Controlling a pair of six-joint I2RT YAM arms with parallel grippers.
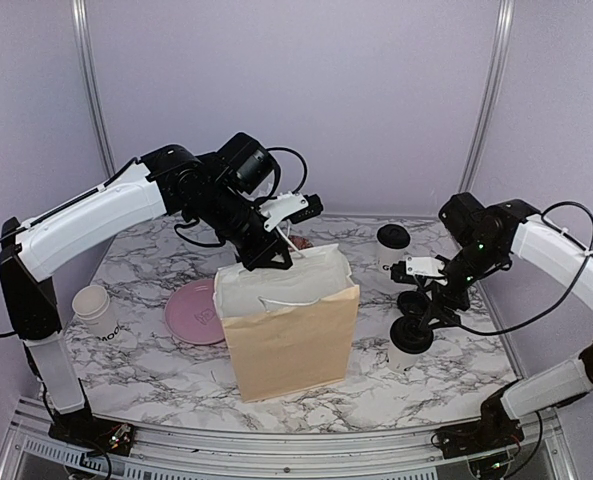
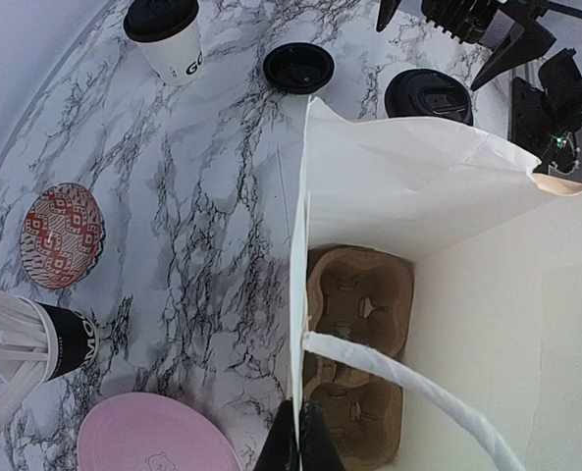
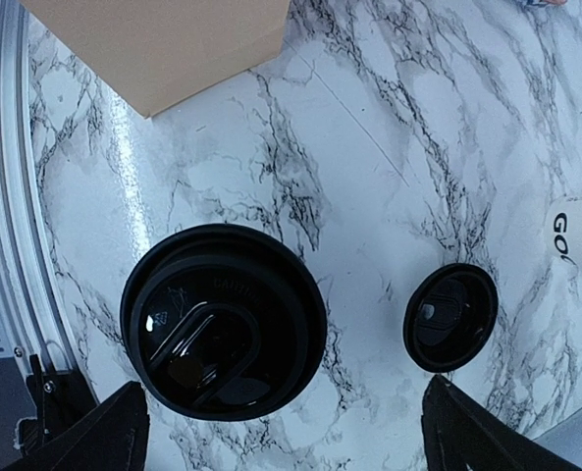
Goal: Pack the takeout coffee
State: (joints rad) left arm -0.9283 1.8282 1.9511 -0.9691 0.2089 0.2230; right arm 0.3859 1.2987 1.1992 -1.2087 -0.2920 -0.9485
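**Step in hand:** pick-up of the takeout coffee, not yet gripped.

**Right tool** (image 3: 284,392): hangs directly above the takeout coffee cup (image 3: 222,319), jaws wide apart and holding nothing.

**Cup:** upright and lidded on the worktop (image 1: 156,370), near the paper bag (image 1: 291,340) at its 3 o'clock.

**Left tool** (image 2: 292,446): closed on the bag's rim, holding the mouth open. A cardboard cup carrier (image 2: 359,294) lies inside.

**Next move, in my judgement:** I descend squarely, close below the lid, lift the cup clear of the bag's rim, and seat it in 1 carrier pocket.
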